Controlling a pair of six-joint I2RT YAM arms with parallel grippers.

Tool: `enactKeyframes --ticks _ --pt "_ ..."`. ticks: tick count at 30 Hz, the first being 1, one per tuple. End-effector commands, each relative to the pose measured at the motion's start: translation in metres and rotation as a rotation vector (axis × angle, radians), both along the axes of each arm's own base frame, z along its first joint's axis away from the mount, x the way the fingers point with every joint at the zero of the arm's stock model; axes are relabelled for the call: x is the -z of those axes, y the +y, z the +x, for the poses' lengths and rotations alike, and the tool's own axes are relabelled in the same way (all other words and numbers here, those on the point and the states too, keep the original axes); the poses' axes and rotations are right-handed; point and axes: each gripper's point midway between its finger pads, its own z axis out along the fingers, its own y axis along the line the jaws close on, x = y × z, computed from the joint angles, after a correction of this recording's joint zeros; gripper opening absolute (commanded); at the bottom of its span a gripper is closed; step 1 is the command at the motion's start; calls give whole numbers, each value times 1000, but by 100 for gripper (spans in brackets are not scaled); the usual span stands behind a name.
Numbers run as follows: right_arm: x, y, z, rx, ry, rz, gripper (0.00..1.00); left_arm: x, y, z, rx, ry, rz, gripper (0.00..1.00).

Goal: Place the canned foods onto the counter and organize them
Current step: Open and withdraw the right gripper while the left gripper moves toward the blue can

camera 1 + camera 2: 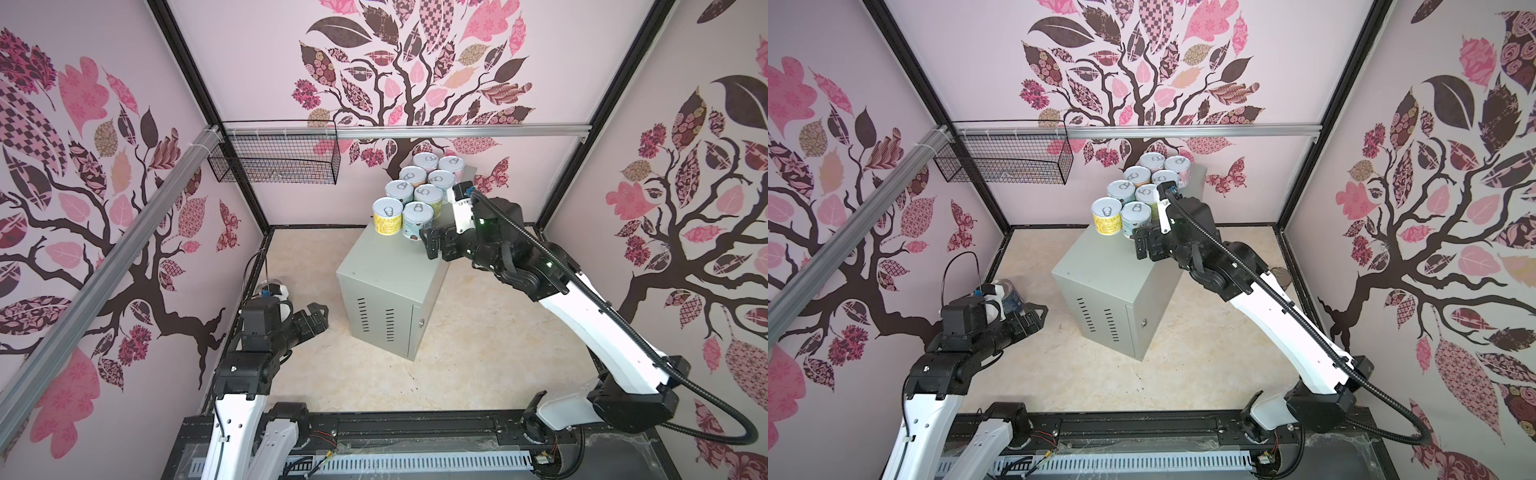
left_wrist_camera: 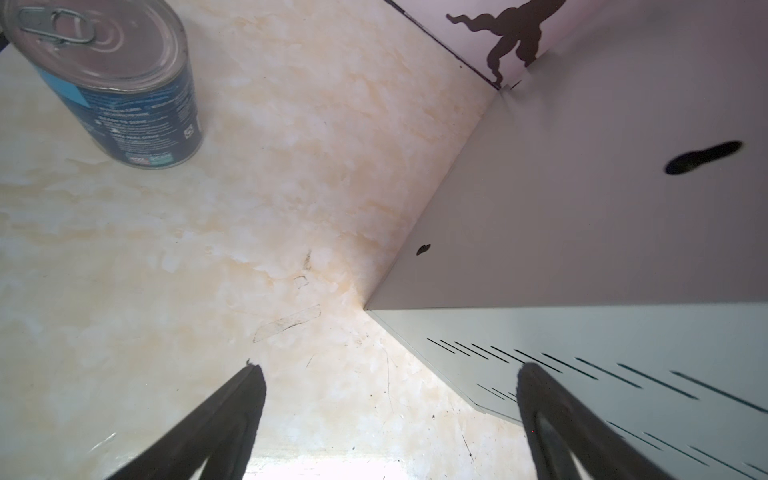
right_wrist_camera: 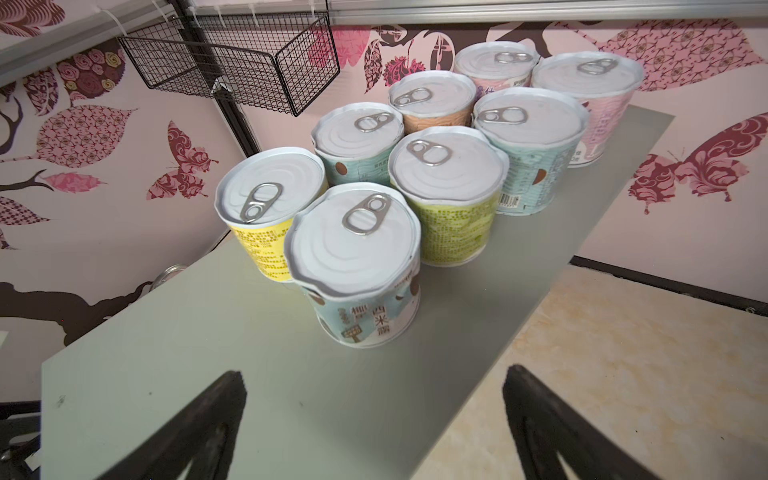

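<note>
Several short pull-tab cans stand in two rows on the far half of the grey counter in both top views. The nearest ones are a yellow can and a white-and-teal can. My right gripper hovers open over the counter's top just in front of the white-and-teal can, with nothing between its fingers. A taller blue can stands upright on the floor left of the counter. My left gripper is low beside it, open and empty, pointing at the counter's slotted side.
A black wire basket hangs from the rail at the back left. Patterned walls close in three sides. A round metal top shows on the floor behind my right arm, mostly hidden. Bare beige floor lies in front of the counter.
</note>
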Motion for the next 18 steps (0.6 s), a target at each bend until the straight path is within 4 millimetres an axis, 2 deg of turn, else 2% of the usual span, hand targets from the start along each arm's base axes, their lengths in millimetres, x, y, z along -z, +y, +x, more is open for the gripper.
enactKeyframes --ticks 1,8,18 --pt "-10 -18 -21 -2 -13 50 100 2 10 1 -49 20 25 98" --pt "18 -44 -54 1 29 107 100 3 28 5 -123 39 95 98" --pt "74 -81 -102 15 96 220 100 9 43 17 -204 126 147 98"
